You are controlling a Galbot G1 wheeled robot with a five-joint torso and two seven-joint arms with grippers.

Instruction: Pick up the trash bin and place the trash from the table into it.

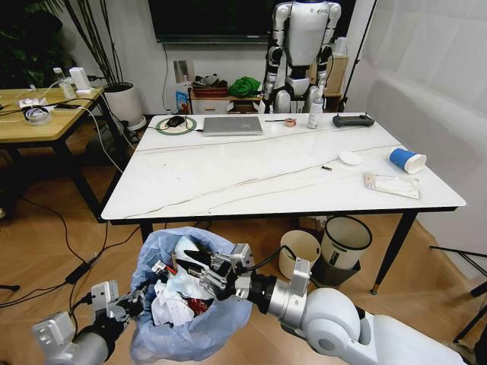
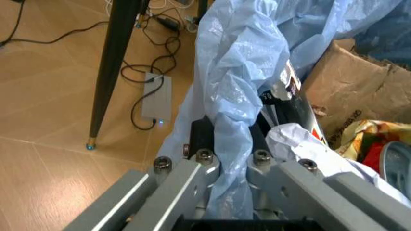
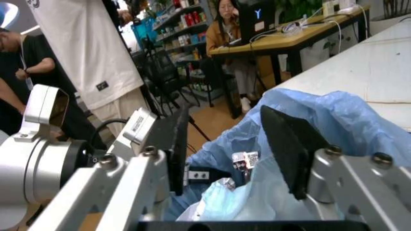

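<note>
The trash bin (image 1: 190, 323), lined with a crinkled light-blue bag, hangs low in front of the table (image 1: 251, 179), at its near-left corner. My left gripper (image 1: 139, 301) is shut on its rim, and the left wrist view shows the fingers (image 2: 204, 139) pinching the bag (image 2: 237, 72). My right gripper (image 1: 199, 268) hovers open just over the bin's mouth, with nothing between its pads (image 3: 289, 144). Inside lie crumpled white paper (image 1: 171, 308), brown cardboard (image 2: 359, 91) and a light-blue mask (image 3: 247, 204). On the table's right side remain a blue paper cup (image 1: 404, 160), a white lid (image 1: 350, 157) and a flat wrapper (image 1: 392, 185).
A laptop (image 1: 232, 125), a bottle (image 1: 315, 114) and a black controller (image 1: 353, 120) sit along the table's far edge. A cream bin (image 1: 299, 253) and a cream black-rimmed bin (image 1: 344, 242) stand under the table. A wooden table (image 1: 38, 125) is at the left, and a humanoid robot (image 1: 304, 46) behind.
</note>
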